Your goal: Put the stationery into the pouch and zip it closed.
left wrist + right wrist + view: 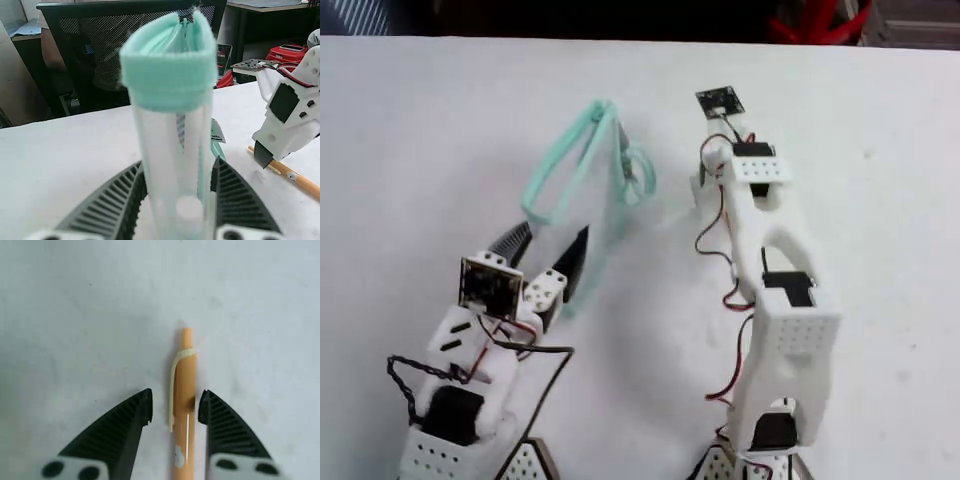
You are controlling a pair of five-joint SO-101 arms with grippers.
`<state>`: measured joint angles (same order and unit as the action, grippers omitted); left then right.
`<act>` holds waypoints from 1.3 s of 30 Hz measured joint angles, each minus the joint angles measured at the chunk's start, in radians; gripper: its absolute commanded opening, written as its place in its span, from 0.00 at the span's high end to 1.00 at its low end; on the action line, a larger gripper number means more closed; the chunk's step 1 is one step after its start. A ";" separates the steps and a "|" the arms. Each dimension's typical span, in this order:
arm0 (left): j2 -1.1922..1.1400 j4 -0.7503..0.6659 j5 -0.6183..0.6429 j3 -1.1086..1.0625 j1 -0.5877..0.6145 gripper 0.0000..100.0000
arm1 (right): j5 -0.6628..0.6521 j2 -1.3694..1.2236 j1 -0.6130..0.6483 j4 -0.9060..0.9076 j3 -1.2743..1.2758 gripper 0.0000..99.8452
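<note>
Two arms work a white table [440, 120], and the stationery is not yet in the pouch [590, 180]. From above, we see the left arm [470, 340] near the front edge, its left gripper [557, 230] set around the clear end of the pouch. The pouch is held upright, its mint zipper rim spread into an open loop at the top. Through the left wrist camera, we find the ribbed black fingers [125, 195] pressed against both sides of the transparent body, holding it, with the mint rim [167, 75] gaping beyond them.

On the robot's right, the right arm [770, 260] reaches farther up the table, beside the pouch and apart from it. Its own camera shows the right gripper [175, 397] with jaws parted narrowly, straddling an orange pen [186, 370] that lies flat on the table. We see a gap between one finger and the pen, while the other sits just beside the barrel. The pen's pale clip faces sideways.
</note>
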<state>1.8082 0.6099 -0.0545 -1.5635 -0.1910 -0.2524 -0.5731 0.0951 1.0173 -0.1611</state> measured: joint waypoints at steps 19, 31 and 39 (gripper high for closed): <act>0.000 0.000 0.000 0.000 0.000 0.79 | 0.000 0.058 -0.051 0.164 -0.089 0.98; 0.000 0.000 0.000 0.000 0.000 0.79 | 0.000 0.895 0.129 0.350 -0.091 0.98; 0.002 0.026 0.000 0.000 -0.029 0.79 | 0.032 1.215 0.371 0.301 -0.091 0.98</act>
<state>1.8098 0.6360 -0.0545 -1.5635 -0.2202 -0.2202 0.6421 0.4664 1.3180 -0.2516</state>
